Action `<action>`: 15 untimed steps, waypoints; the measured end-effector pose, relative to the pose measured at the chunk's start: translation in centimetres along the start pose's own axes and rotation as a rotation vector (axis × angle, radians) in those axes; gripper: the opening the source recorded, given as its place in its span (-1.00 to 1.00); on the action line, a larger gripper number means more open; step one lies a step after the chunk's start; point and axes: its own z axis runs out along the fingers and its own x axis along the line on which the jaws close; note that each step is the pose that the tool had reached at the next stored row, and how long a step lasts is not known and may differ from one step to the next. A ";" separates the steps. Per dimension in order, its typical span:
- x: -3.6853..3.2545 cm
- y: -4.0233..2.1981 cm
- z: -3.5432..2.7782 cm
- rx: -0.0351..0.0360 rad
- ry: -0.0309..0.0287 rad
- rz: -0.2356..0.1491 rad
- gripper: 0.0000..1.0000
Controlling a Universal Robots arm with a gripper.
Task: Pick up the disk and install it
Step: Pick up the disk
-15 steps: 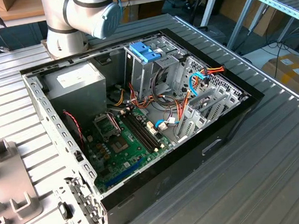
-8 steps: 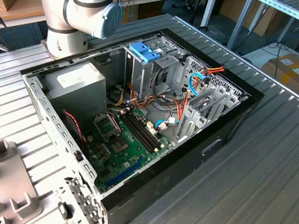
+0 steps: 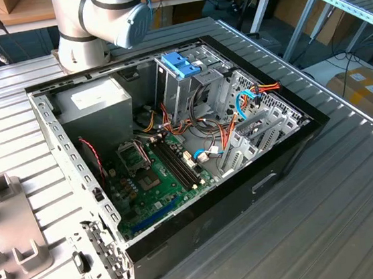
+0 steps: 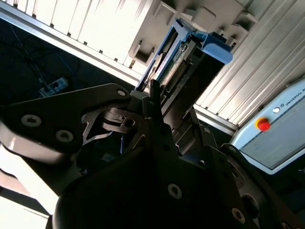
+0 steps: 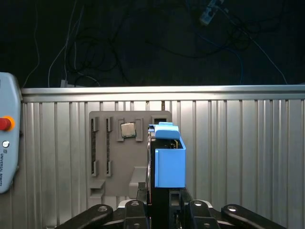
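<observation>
In both wrist views the disk [image 5: 167,160] stands edge-on between my gripper's [image 5: 159,199] fingers, its blue plastic rail facing the camera. In the second wrist view the disk [image 4: 183,57] sticks out past the fingertips [image 4: 153,93], with its connector edge and blue rail end in sight. The gripper [image 4: 159,102] is shut on the disk, over the ribbed metal table [image 5: 238,143] and in front of a grey holder plate [image 5: 112,157]. In the exterior view the open computer case [image 3: 289,155] lies on the table, and a metal drive cage with a blue top [image 3: 181,66] stands inside it.
The holder plate carries a small square chip [image 5: 127,130] and several slots. A pendant with a red button [image 5: 5,124] lies beside it. Inside the case are a grey power-supply box [image 3: 95,103], a green board [image 3: 150,177] and loose cables [image 3: 249,95]. The arm's base [image 3: 101,14] stands behind the case.
</observation>
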 end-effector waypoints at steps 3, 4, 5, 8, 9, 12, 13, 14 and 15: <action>0.00 0.00 -0.07 -0.0002 0.0001 0.000 -0.30; 0.00 0.00 -0.10 0.0000 0.0000 0.000 -0.30; 0.01 0.00 -0.13 -0.0001 0.0001 0.000 -0.30; 0.00 0.00 -0.14 0.0001 -0.0001 0.000 -0.30; 0.01 0.00 -0.14 0.0001 0.0000 0.000 -0.30; -0.01 -0.58 -0.15 0.0000 0.0000 0.000 -0.30; -0.01 -0.79 -0.14 0.0000 0.0000 0.000 -0.30; -0.01 -0.98 -0.14 0.0000 0.0000 0.000 -0.30; -0.02 -1.23 -0.14 0.0000 0.0000 0.000 -0.30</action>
